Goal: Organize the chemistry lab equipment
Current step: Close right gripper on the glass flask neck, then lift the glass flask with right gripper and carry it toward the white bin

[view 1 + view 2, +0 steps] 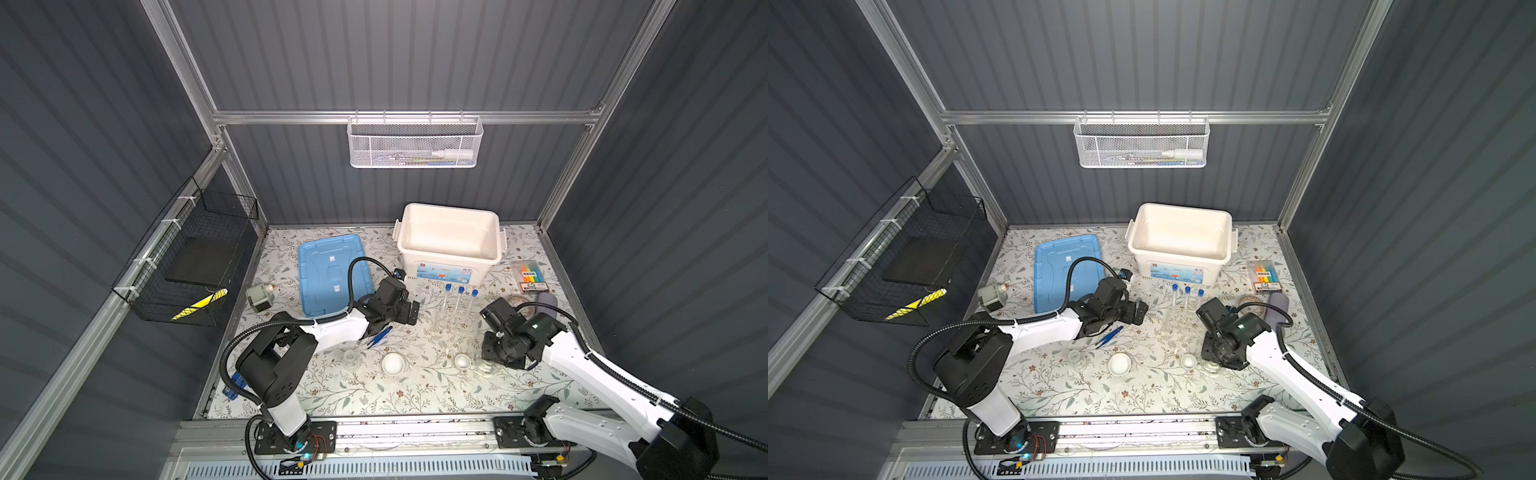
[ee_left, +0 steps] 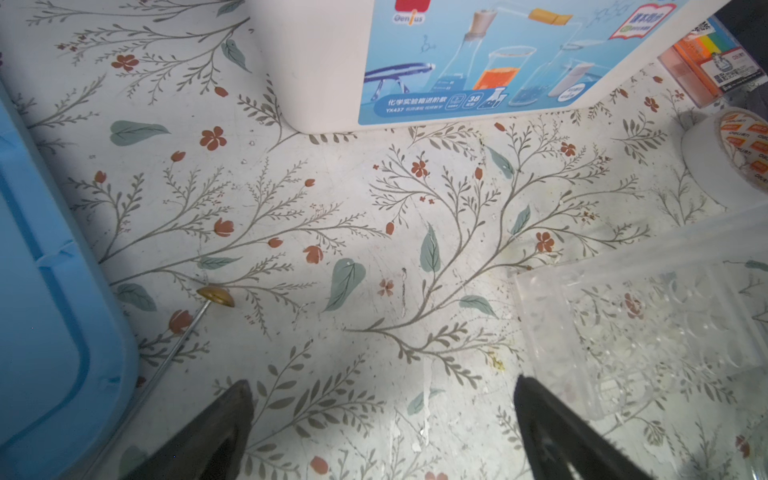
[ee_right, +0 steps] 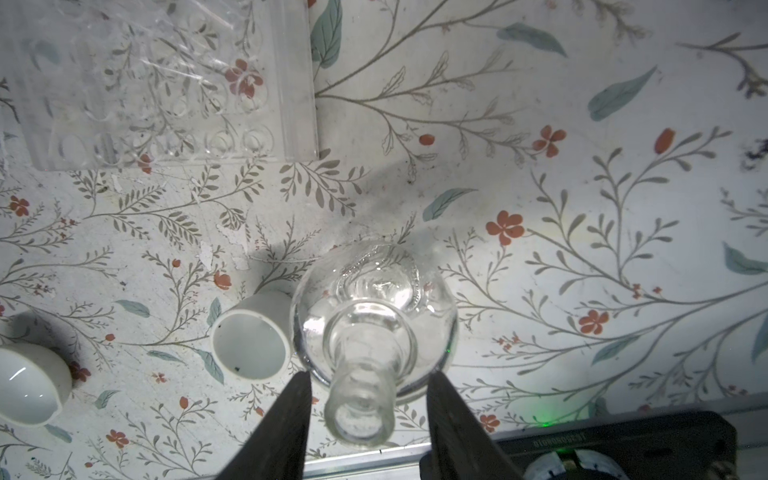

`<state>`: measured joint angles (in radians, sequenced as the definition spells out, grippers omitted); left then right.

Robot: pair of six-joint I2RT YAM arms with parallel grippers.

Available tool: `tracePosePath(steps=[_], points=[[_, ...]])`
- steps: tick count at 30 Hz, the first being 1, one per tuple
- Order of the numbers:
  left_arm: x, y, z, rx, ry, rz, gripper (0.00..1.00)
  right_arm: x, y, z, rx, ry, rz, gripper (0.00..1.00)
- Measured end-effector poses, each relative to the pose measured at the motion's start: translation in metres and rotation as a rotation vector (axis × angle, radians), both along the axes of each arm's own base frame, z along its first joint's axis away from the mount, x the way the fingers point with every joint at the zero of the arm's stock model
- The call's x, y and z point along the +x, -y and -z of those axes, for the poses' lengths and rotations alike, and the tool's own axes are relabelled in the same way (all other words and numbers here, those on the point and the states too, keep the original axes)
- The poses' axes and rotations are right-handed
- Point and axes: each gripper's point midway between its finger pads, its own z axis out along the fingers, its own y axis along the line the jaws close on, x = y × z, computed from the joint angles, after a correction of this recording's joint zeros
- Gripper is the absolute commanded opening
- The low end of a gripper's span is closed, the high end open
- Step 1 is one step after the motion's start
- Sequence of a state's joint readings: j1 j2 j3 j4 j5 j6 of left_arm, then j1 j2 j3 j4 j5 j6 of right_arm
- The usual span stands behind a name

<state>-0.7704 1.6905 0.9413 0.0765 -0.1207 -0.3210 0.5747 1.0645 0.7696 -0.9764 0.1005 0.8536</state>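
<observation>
Starting at the left of the tabletop (image 1: 415, 399), the grey motor (image 1: 259, 296) is sitting beside the blue lid (image 1: 328, 270). The left gripper (image 2: 383, 382) is hovering over bare tabletop between that lid and the clear rack (image 1: 455, 330). Its fingers (image 2: 224, 424) are spread wide with nothing between them. In the left wrist view the thin rod (image 2: 178, 345) is lying just beside the lid's edge.

Moving along the front, the blue tweezers (image 1: 380, 336) are lying beside the left arm. Then a clear flask (image 1: 351, 359) is standing upright, with a white dish (image 1: 392, 363) sitting near it.

In both top views, 3 test tubes (image 1: 1185, 303) are standing upright in the rack, in front of the white box (image 1: 449, 237).

Next, a smaller white dish (image 3: 249, 345) is resting just beside a second flask (image 3: 374, 299); whether they are touching I cannot tell. The right gripper (image 3: 370, 376) is hanging over that flask. Its fingers are standing part-open on either side of the neck, a thin gap showing on each side, gripping nothing.
</observation>
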Motion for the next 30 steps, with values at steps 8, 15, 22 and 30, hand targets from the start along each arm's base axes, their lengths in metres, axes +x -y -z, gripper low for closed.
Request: tracePosePath(steps=[8,15,22,30], points=[[0.000,-0.001,0.000,0.003,0.001,-0.003,1.00,-0.001,-0.001,0.005,-0.009,-0.018,-0.010,0.35],[0.001,-0.002,0.000,0.006,0.004,-0.009,1.00,0.000,-0.001,0.008,-0.016,-0.023,-0.021,0.26],[0.002,-0.003,0.000,0.010,0.007,-0.014,1.00,0.000,0.002,0.006,-0.031,-0.014,-0.025,0.17],[0.002,-0.003,0.000,0.013,0.010,-0.017,1.00,-0.003,0.015,0.001,-0.088,-0.018,-0.034,0.16]])
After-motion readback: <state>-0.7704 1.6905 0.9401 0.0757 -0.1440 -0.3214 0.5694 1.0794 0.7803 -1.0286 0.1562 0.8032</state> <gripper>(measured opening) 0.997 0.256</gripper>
